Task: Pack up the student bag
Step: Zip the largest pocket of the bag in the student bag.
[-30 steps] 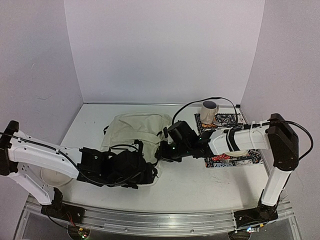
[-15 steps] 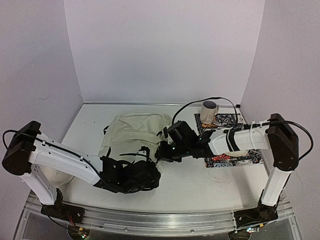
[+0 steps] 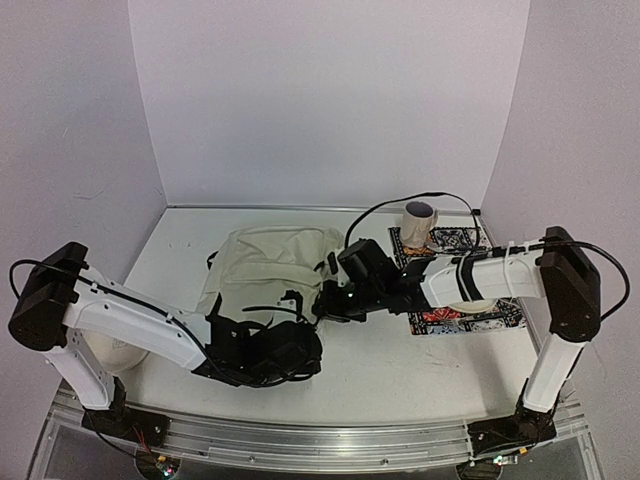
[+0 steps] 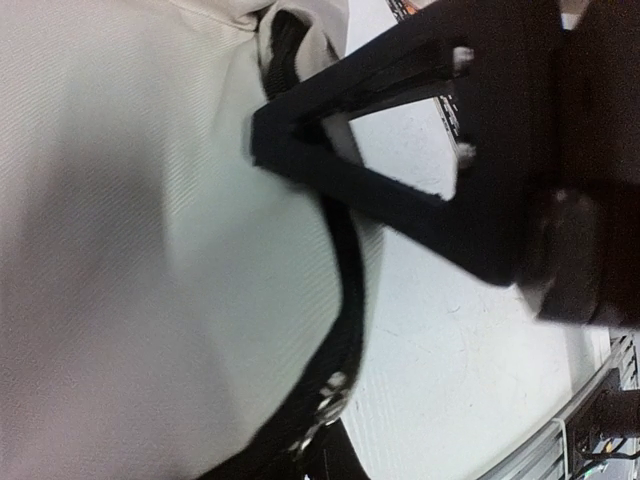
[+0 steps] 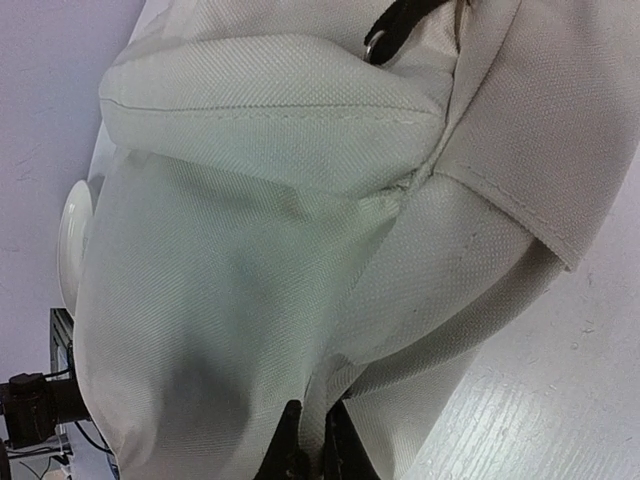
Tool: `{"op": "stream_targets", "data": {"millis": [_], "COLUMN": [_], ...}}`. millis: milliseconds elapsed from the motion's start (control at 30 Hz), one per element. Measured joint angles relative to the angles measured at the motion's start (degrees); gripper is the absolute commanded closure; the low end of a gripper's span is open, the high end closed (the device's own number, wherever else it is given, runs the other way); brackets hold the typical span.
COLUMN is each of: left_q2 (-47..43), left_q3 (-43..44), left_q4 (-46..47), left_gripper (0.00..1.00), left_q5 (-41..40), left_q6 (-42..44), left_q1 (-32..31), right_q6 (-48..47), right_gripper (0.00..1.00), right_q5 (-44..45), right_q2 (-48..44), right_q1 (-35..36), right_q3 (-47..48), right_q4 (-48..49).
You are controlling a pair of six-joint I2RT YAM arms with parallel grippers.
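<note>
The student bag (image 3: 265,262), a soft cream backpack, lies slumped in the middle of the table. My left gripper (image 3: 303,346) is low at the bag's near right corner. In the left wrist view a black zipper line (image 4: 345,260) runs down the cream fabric (image 4: 150,250) to a metal zipper pull (image 4: 335,392), and my left gripper (image 4: 325,455) is shut on it. My right gripper (image 3: 322,300) is at the bag's right edge. In the right wrist view the right gripper (image 5: 312,440) is shut on a pinched fold of the bag (image 5: 250,200).
A white mug (image 3: 420,222) stands at the back of a patterned red-blue mat (image 3: 480,318) on the right. A white dish (image 3: 105,355) lies under the left arm. Walls close off the back and both sides.
My left arm has shifted a little, carrying its gripper rightwards along the bag's near edge. The right gripper keeps its hold on the bag and has barely moved.
</note>
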Motion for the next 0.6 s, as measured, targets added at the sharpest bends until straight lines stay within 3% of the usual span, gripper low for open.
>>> {"op": "stream_targets", "data": {"millis": [333, 600], "left_q2": [-6.8, -9.7], "left_q3": [-4.1, -4.7], "left_q4": [-2.7, -3.3], "left_gripper": [1.00, 1.00], "left_q5": [5.4, 7.7], "left_q6": [2.0, 5.1], "left_q1": [0.5, 0.9], "right_q6": [-4.7, -8.3], "right_gripper": [1.00, 0.98], "right_q5": [-4.1, -7.9], "right_q2": [-7.4, -7.8], "right_q1": [-8.8, -11.2], "right_q3": [-4.0, -3.9], "right_q4": [-3.3, -5.0]}}
